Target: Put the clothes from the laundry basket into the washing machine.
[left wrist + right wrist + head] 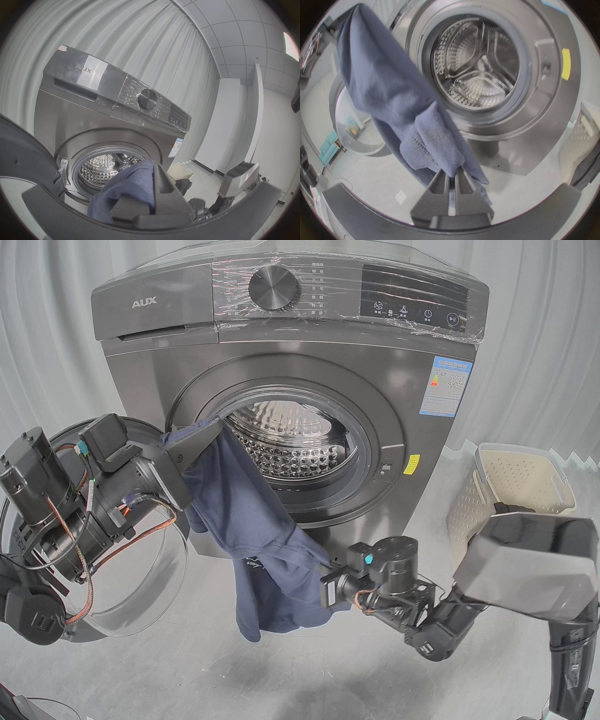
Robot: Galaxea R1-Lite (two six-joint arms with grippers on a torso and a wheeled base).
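A pale grey floor [187, 671] spreads across the lower part of the head view. The washing machine [156, 371] stands on it at centre and top. The cream laundry basket [465, 515] sits on it at the right, just beside the machine.

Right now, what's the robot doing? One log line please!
left gripper shut on blue garment by drum mouth | right gripper shut on garment's lower part | door open | garment not yet inside
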